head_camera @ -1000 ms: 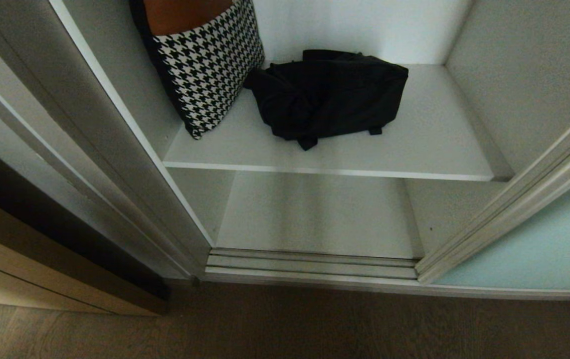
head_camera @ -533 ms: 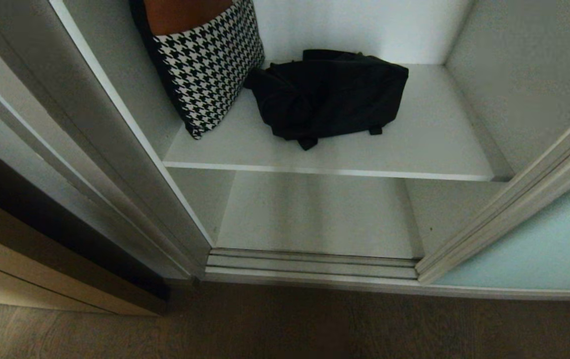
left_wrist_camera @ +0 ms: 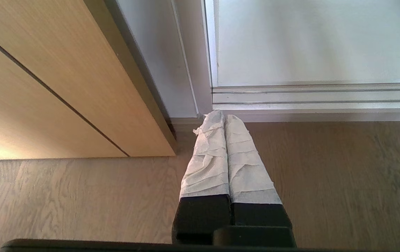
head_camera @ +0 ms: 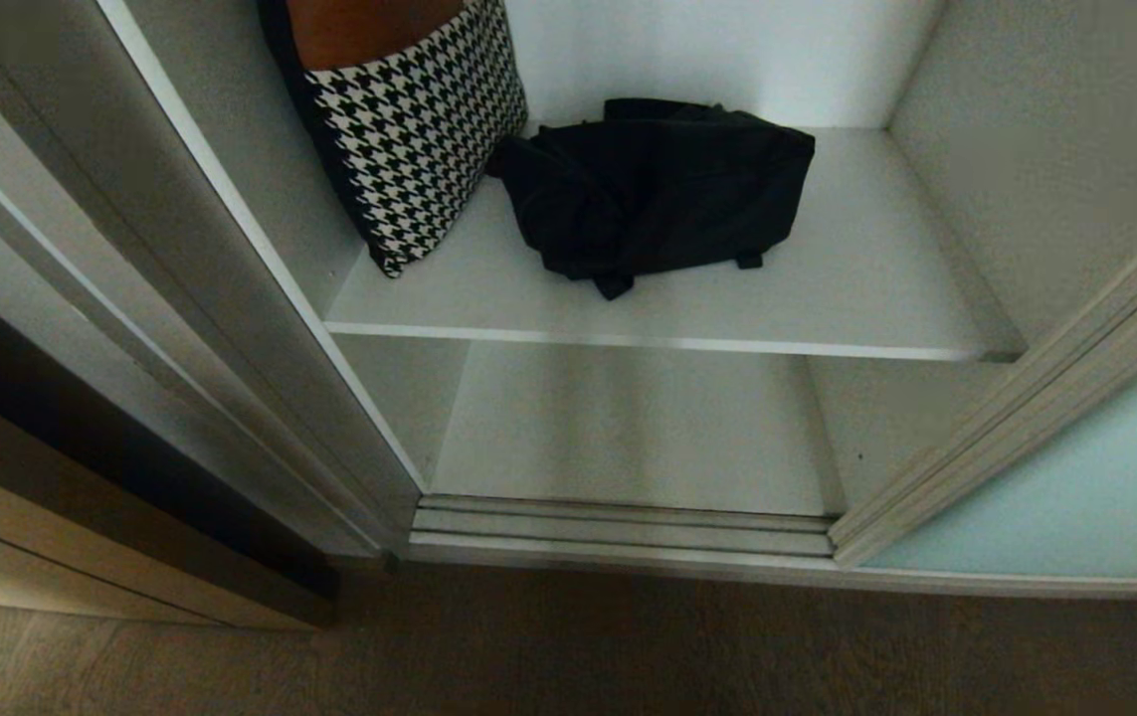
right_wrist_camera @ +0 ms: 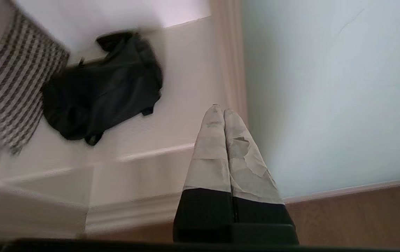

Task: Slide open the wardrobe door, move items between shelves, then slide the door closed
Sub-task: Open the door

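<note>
Nothing shifts between head views. Sliding wardrobe door stands open at right. Black bag lies on upper shelf; probably soft and light, best pinched at a fold. Right gripper and left gripper are pressed together, empty.

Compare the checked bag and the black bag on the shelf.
The checked bag stands upright against the left wall; the black bag lies slumped flat. The checked bag has a black-and-white pattern; the black bag is plain. Both sit on the same upper shelf, touching each other.
</note>
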Tool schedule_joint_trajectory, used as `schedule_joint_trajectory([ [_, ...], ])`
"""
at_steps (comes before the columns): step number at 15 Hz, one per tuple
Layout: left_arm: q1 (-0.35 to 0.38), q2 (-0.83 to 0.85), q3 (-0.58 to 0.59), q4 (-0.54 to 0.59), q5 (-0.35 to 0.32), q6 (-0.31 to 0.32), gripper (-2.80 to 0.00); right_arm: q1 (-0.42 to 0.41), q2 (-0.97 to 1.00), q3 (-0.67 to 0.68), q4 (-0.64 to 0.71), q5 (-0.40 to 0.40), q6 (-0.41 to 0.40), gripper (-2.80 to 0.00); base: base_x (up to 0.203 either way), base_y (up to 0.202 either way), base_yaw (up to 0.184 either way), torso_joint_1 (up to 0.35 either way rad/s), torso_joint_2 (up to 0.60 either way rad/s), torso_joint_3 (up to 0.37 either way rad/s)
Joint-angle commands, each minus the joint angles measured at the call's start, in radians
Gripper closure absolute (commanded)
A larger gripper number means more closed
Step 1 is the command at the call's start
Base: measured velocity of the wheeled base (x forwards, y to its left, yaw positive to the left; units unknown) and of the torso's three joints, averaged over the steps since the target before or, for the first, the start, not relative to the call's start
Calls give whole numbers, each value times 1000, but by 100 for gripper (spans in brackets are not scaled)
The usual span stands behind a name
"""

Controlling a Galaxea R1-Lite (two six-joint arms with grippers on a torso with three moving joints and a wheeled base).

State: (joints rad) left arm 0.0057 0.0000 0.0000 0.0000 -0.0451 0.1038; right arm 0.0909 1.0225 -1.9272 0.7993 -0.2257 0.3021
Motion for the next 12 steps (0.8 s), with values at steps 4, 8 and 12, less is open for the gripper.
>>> schedule_joint_trajectory([
  [4, 0, 2, 0, 0, 1, 0, 0, -77, 52, 4, -31, -19, -9, 0, 0, 0, 0, 0, 0, 0],
  [8, 0, 2, 0, 0, 1, 0, 0, -233, 84, 33, -90, 32, -11, 0, 0, 0, 0, 0, 0, 0],
  [12, 0, 2, 0, 0, 1, 0, 0, -290, 123, 72, -159, 98, -6, 0, 0, 0, 0, 0, 0, 0],
])
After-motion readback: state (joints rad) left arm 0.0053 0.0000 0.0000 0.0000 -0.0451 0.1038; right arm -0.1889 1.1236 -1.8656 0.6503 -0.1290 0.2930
